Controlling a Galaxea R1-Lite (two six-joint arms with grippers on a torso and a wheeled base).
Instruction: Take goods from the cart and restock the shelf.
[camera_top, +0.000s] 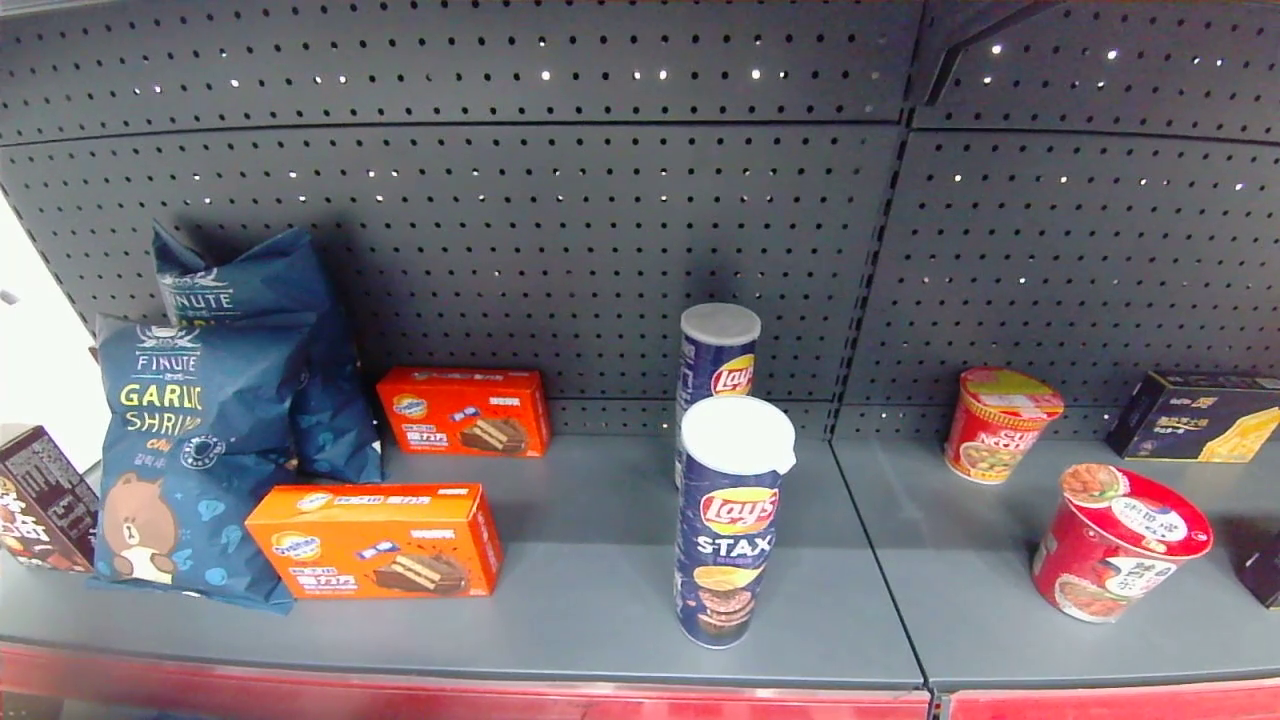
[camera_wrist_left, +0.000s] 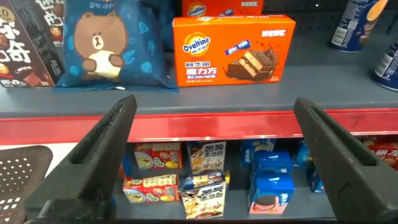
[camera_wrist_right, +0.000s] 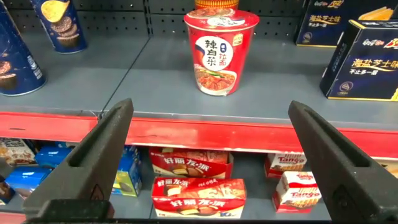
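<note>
Brand lettering on chip can (camera_top: 735, 520)

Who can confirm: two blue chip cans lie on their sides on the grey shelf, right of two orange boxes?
Wrong in one respect: the head view shows the front chip can and back chip can standing upright, not lying, on the grey shelf, right of the front orange box and back orange box.
</note>
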